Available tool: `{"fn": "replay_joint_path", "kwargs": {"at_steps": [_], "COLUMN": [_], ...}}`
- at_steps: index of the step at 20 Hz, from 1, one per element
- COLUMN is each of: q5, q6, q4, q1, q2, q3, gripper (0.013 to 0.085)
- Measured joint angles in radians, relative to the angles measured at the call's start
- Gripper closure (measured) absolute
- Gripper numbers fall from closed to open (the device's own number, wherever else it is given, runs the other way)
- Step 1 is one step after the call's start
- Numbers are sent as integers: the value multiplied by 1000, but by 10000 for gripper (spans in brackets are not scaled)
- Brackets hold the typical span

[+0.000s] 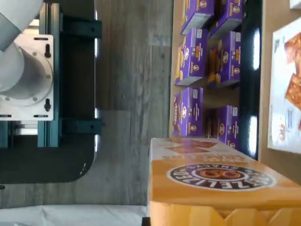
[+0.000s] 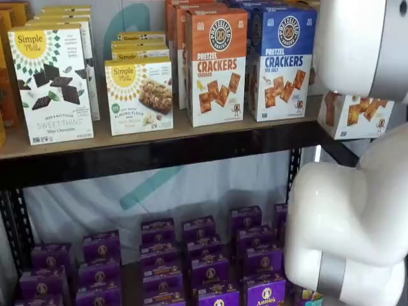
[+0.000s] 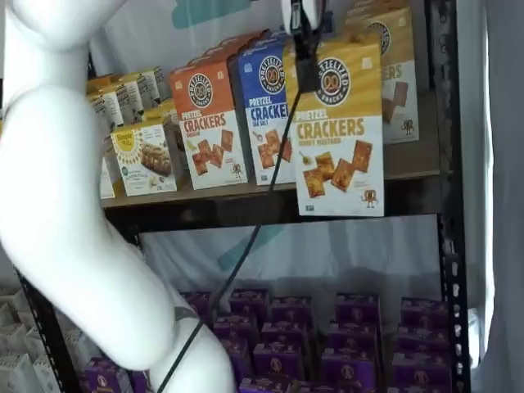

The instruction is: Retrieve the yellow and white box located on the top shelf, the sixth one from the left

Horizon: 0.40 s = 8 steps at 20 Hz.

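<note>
And here we hang with the yellow and white box (image 3: 337,127) clear of the rack, out in front of the black front rail, its bottom edge dipping below the top shelf (image 3: 409,168). Nearest us, the gripper (image 3: 304,33) comes in from twelve o'clock with its black fingers pinched shut on the box's top edge, cable trailing down toward seven. That's a narrow bite on a tall carton, and we think this is the risk: all the weight hangs below the pinch, so a quick swing of the arm could make the box pivot or slide free.

A step back, at nine o'clock of our box, the blue crackers box (image 3: 266,106) and the orange-topped box (image 3: 206,123) stand upright on the board; a sideways sweep could clip them.

Farther in, at one o'clock, another yellow box (image 3: 391,70) sits behind. Below, at six, the purple boxes (image 3: 327,344) would catch any drop. In the wrist view the box's yellow top (image 1: 221,179) fills the corner, steady for now.
</note>
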Motion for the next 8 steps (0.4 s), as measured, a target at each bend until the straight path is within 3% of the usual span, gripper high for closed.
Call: {"fn": "replay_joint_path", "kwargs": {"at_steps": [8], "q5": [2], "q6": [36], "q4": [1], "q1": [35], "q2": [-41], "q3": [48], "gripper": [370]}}
